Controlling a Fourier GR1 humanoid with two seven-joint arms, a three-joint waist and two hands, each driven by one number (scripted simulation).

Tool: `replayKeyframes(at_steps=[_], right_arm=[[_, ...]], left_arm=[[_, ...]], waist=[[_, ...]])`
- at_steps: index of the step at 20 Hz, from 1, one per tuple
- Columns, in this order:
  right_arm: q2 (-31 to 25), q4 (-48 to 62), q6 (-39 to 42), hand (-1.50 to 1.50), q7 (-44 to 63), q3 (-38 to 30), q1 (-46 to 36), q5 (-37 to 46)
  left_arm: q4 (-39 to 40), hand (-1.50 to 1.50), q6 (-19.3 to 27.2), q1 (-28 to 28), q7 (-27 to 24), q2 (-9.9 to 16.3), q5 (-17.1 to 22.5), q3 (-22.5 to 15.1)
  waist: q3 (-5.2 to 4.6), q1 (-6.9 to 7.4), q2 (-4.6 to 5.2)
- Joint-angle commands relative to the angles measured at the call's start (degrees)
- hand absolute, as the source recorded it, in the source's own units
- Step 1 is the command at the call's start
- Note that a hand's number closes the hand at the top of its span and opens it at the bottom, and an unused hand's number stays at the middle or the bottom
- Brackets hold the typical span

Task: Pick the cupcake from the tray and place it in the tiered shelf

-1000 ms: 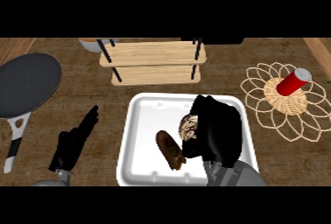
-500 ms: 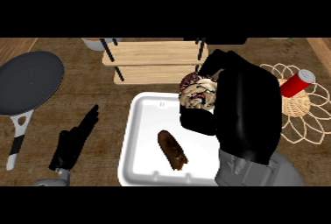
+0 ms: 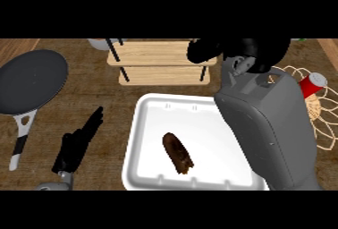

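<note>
My black right hand (image 3: 241, 53) reaches over the light wooden tiered shelf (image 3: 162, 65); whether its fingers clasp the cupcake I cannot tell, it's hidden. My left hand (image 3: 78, 143) rests open beside the white tray (image 3: 148, 147).

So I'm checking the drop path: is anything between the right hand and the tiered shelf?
Nothing visible is. The right hand is already at the right end of the tiered shelf; the hand hides the cupcake.
</note>
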Motion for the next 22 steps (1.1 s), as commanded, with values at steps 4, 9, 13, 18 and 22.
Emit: replayKeyframes(at_steps=[4,9,13,18,22], right_arm=[[-0.78,24.31,-7.15,1.50,-2.92,-8.21,-13.62,0.41],[-3.89,36.23,-10.94,1.50,-11.58,-11.34,-16.30,-1.99],[-4.27,49.30,-16.25,1.50,-15.07,-13.69,-20.70,-1.95],[-3.67,59.05,-21.36,1.50,-19.05,-16.67,-21.77,-3.92],[-0.58,58.06,-26.40,1.50,-22.94,-22.73,-20.93,-11.15]], left_arm=[[-2.76,0.00,-1.79,0.12,1.63,0.71,0.61,-0.12],[1.42,0.00,-2.12,-1.60,-1.03,1.26,0.84,2.01],[-0.23,0.00,-1.28,0.42,-1.79,-0.06,-1.03,-0.48],[-1.97,0.00,-1.74,-1.33,1.26,0.23,-0.07,0.39],[-0.07,0.00,-1.08,-2.08,0.76,-0.26,-0.36,0.74]], waist=[[0.01,0.92,0.30],[0.02,0.26,0.28],[-0.03,2.21,0.98],[0.02,2.08,0.94],[0.09,2.75,1.37]])
